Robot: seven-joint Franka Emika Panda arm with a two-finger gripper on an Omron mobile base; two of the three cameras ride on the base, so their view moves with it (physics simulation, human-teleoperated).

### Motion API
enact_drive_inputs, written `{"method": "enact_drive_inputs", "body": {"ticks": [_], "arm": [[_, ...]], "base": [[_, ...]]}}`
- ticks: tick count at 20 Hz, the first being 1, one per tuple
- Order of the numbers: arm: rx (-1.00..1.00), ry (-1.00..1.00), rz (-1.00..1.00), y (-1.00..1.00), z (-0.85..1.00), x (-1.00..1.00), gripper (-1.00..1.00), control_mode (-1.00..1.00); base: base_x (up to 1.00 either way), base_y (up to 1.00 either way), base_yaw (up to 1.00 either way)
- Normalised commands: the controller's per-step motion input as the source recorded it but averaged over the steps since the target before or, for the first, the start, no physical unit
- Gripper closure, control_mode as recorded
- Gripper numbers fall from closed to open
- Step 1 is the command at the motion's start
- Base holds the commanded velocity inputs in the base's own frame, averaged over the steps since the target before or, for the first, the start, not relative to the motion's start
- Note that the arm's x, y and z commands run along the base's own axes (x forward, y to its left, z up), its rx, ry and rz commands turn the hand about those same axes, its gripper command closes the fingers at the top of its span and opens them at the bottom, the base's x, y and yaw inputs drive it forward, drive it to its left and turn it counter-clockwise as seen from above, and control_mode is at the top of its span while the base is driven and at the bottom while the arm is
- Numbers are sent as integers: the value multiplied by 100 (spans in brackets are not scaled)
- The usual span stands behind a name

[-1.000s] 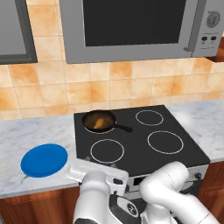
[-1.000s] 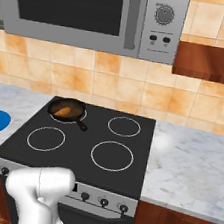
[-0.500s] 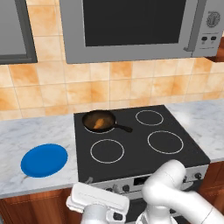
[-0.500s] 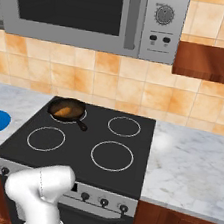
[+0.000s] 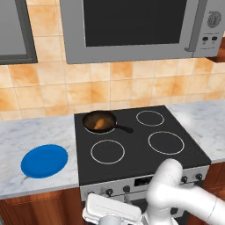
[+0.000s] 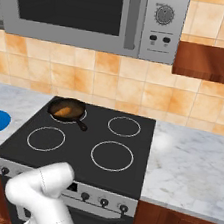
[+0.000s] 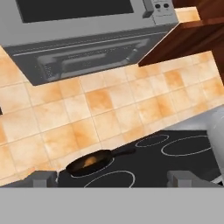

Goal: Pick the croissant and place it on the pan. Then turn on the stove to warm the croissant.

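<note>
Judging from how things lie, you have the first half done: the croissant [image 5: 102, 122] sits inside the frying pan [image 5: 99, 121], and the pan rests on the ring burner at the stove's [image 5: 136, 149] far left corner, its short black handle pointing toward the middle of the cooktop. From the right base view the croissant [image 6: 63, 111] lies wholly within the pan's [image 6: 66, 109] rim, nothing hanging over.

Your gripper [image 7: 111, 178] is released, jaws spread wide and holding nothing; the hand view shows both fingertips [image 7: 43, 178] apart with the pan [image 7: 89, 162] well beyond them. The hand hangs low in front of the stove, below the cooktop's near edge, close to the silver front panel.

What is left is the warming: one of the knobs [image 6: 85, 196] along that front panel needs turning, and you will want the one that serves the far left burner. I cannot tell from these pictures which knob that is. The blue plate [image 5: 44, 161] lies on the counter to the left of the stove.
</note>
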Motion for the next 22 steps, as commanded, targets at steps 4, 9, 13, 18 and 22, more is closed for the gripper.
{"method": "enact_drive_inputs", "body": {"ticks": [4, 9, 13, 18, 22], "arm": [[-4, -1, 0, -1, -57, 12, -100, -100], [-3, 0, 0, 0, -56, 5, -100, -100], [0, 0, 0, 0, -50, 11, -100, -100], [0, 0, 0, 0, -46, 20, -100, -100], [0, 0, 0, 0, -42, 34, -100, -100]], "base": [[0, 0, 0], [0, 0, 0], [0, 0, 0], [0, 0, 0], [0, 0, 0]]}}
